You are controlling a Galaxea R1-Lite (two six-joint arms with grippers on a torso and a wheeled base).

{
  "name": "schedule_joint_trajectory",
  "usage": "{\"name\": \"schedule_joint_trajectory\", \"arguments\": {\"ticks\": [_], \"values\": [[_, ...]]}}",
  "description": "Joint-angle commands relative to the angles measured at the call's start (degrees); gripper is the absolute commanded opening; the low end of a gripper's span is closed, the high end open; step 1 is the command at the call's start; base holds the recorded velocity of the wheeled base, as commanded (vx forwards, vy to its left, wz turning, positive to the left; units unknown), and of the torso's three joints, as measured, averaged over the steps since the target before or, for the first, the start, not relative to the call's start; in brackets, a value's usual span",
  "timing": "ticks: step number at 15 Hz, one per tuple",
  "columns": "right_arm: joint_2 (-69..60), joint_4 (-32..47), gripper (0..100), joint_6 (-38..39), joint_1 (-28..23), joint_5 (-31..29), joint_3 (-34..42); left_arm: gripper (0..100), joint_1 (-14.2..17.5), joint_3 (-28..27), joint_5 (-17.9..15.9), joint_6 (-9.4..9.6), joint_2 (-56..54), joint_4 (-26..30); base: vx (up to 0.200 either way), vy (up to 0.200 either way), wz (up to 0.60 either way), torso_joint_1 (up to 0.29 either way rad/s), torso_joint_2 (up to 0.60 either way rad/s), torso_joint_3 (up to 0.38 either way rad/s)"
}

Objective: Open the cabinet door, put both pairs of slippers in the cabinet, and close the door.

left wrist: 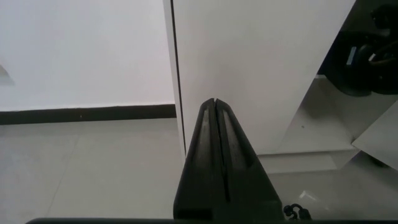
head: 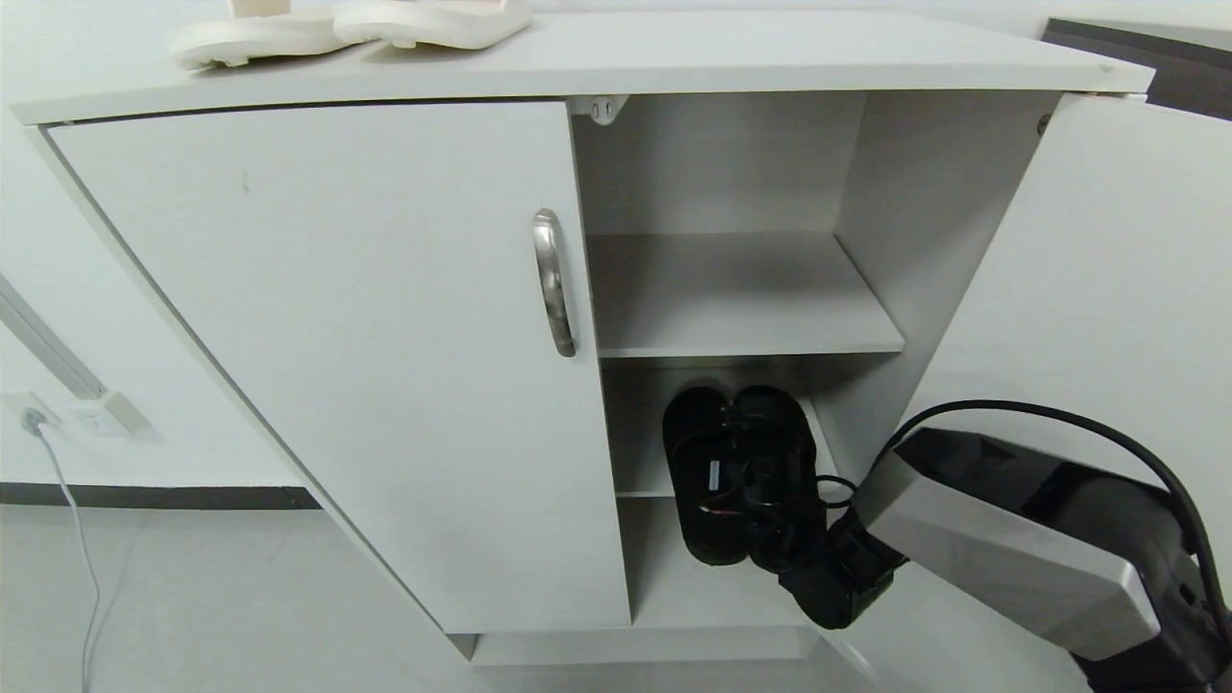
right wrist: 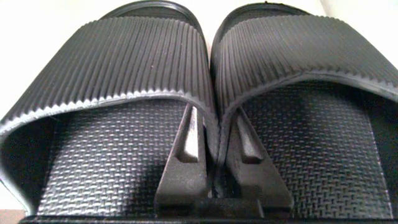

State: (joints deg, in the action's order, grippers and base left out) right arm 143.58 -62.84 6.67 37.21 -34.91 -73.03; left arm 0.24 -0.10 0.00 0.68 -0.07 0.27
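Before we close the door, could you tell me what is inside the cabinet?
In the lower compartment, black slippers held by the right gripper. The closed left door covers the other half.

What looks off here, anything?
Nothing damaged or spilled. The black slippers stick out past a shelf edge, pinched by the right gripper. The white slippers lie on the cabinet top.

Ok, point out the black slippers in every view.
Head view: slippers in the lower right compartment, under the shelf.
Left wrist view: slippers far off, past the closed door.
Right wrist view: slippers close up, side by side.
Landmark: the closed door, beside them in head and left wrist views.
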Motion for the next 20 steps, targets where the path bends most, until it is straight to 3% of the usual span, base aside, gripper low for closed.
{"name": "schedule_joint_trajectory", "arguments": {"ticks": [1,8,19,20], "values": [[2.58,3.52,0,0.01,-0.38,0.02,-7.03,0,0.02,0.01,0.00,0.02,0.07,0.00,0.000,0.000,0.00,0.000,0.00,0.000],[4.95,13.98,0,0.10,-1.26,-0.59,-20.66,0,0.02,0.01,0.00,0.02,0.07,0.00,0.000,0.000,0.00,0.000,0.00,0.000],[7.33,17.23,0,-0.08,-2.49,-1.56,-23.65,0,0.02,0.01,0.00,0.02,0.07,0.00,0.000,0.000,0.00,0.000,0.00,0.000],[7.24,17.14,100,0.01,-2.49,-1.56,-23.65,0,0.02,0.01,0.00,0.02,0.07,0.00,0.000,0.000,0.00,0.000,0.00,0.000]]}}
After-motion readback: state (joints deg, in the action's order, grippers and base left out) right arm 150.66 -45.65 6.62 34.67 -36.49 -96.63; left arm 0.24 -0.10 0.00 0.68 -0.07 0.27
